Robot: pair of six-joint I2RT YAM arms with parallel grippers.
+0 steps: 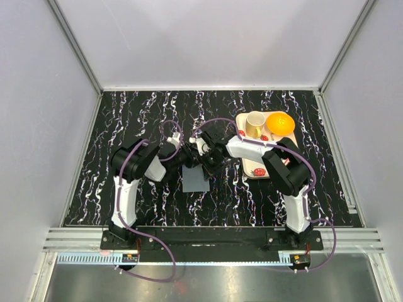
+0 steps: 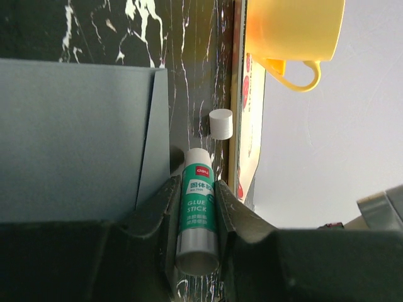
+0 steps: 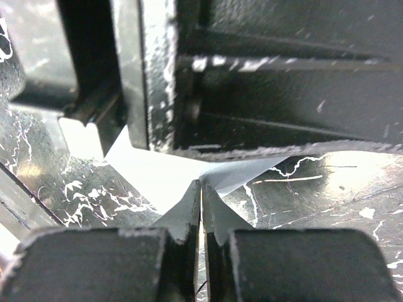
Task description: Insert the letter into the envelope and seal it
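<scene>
The dark slate-grey envelope lies flat on the black marbled table between the two arms. It fills the left of the left wrist view. My left gripper is shut on a green and white glue stick with its cap off, held beside the envelope's edge. The white cap stands on the table nearby. My right gripper is shut on the tip of the envelope's pointed flap, right under the left gripper. The letter is hidden from every view.
A strawberry-printed cream tray sits to the right with a yellow mug and an orange bowl on it. The tray's edge and the mug are close to the glue stick. White walls enclose the table.
</scene>
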